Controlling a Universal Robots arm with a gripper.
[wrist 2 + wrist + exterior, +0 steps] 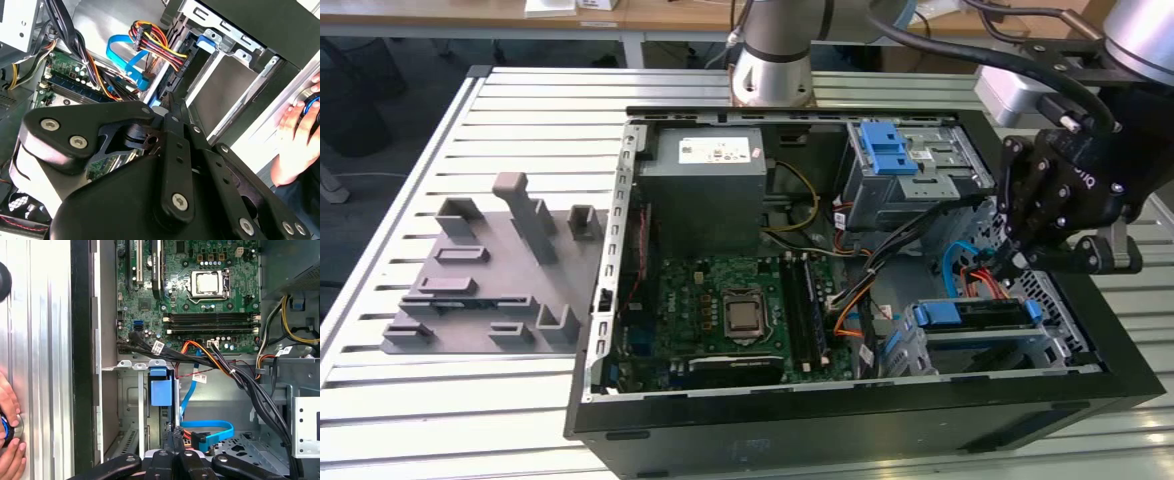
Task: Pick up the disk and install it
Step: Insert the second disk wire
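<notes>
The tool, fingers closed together, hovers just above the disk seated in its bay

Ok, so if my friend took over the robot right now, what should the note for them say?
Gripper: at about the height of the open computer case's top rim, right at the disk's end.
Disk: off the table, standing on edge in the metal bay at the exterior view's right.
Done: disk picked up and brought into the bay.
Left: I cannot tell whether it is fully seated.
Note: a person's hand rests beside the case.
</notes>
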